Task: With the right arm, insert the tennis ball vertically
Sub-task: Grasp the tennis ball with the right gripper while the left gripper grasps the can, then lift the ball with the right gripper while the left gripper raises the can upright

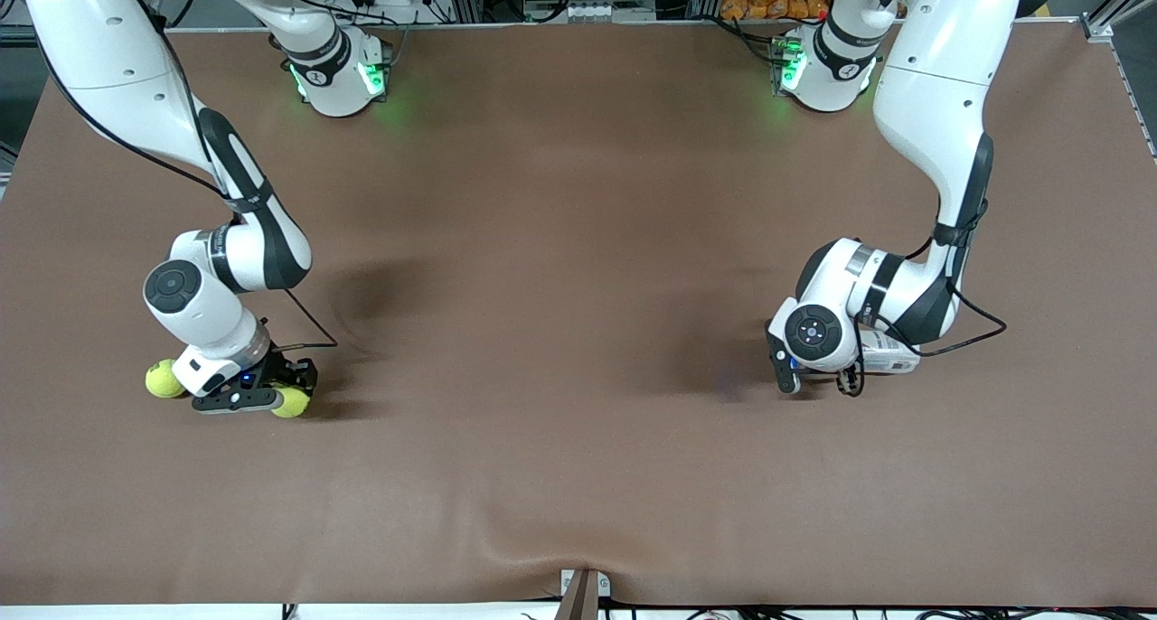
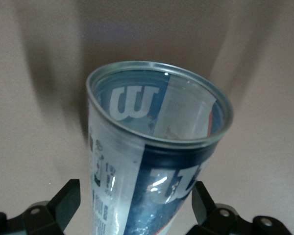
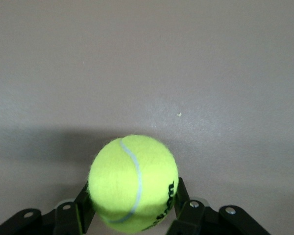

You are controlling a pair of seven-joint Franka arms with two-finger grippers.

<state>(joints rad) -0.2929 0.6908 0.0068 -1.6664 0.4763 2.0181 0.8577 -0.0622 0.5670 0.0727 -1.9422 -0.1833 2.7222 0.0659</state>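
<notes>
Across the brown surface (image 1: pixel 560 267) our two arms sit well apart. At middle right, the left end effector (image 2: pixel 137 205) stands open around a clear can (image 2: pixel 152 142), mouth open, nothing visible inside. At lower left, the right end effector (image 3: pixel 132 205) clamps a tennis ball (image 3: pixel 133 182); a second ball (image 1: pixel 164 379) lies beside it. We judge a misaligned can could reject the ball.

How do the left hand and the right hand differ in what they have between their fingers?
The left hand stands open around a clear tube can with an open mouth and blue print; the right hand grips a yellow tennis ball. A second ball lies beside the right hand; none lies by the left. Both hands are low at the table; only the right is shut on its load.
</notes>
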